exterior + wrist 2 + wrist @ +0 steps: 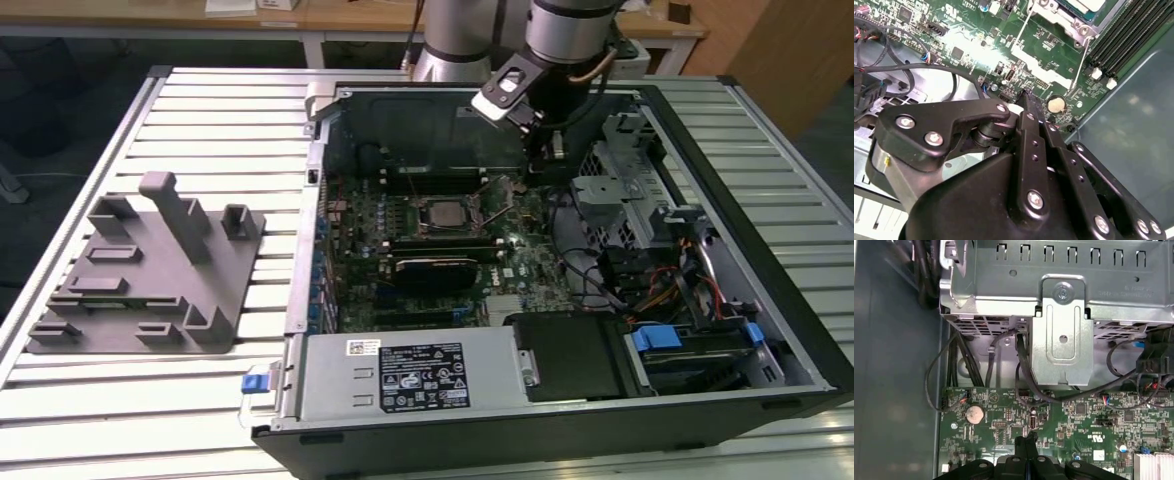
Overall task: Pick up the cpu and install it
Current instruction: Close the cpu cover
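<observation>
Pale slatted metal forms the worktop, with wooden benches behind it. An open computer case lies on its side on the slats. Outside the case, toward the exterior view's left, sits a grey tray with upright posts.

Inside the case the green motherboard covers the floor. The cpu lies flat in the dark metal-framed socket near the middle of the case, its silvery top facing up. Black memory slots run just beside the socket. A silver power supply fills the case's near corner.

The arm reaches down into the case's far part, on the exterior view's right of the socket and apart from the cpu. The gripper is closed, its two black fingers pressed together with nothing between them, the tips low over the motherboard. They do not touch it. A round coin cell sits on the motherboard just beside the tips.

Close past the gripper stands a silver drive cage against the case wall. Black cables loop from under the cage down to the motherboard's edge, crowding the space around the fingers.
</observation>
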Controlling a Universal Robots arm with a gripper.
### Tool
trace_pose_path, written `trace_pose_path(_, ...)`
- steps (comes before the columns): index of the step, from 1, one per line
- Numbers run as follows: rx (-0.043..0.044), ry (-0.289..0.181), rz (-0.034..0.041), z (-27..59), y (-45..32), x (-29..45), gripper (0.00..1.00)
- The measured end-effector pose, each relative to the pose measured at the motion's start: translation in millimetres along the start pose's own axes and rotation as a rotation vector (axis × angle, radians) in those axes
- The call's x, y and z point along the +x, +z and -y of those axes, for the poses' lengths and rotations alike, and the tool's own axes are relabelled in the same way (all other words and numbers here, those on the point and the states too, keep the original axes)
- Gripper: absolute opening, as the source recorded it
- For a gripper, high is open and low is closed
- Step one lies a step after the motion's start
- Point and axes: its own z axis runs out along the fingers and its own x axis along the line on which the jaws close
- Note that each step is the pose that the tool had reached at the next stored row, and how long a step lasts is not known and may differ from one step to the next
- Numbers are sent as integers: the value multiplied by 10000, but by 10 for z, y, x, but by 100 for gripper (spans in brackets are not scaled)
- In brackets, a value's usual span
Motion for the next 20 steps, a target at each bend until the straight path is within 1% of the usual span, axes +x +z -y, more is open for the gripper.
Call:
trace_pose_path(8,55,-1,-2,-7,99,2,11)
trace_pose_path(12,65,-2,-1,12,126,3,11)
trace_pose_path(14,66,-5,0,54,129,4,11)
trace_pose_path(16,66,-2,0,124,128,5,11)
trace_pose_path(20,66,-2,-1,300,122,8,11)
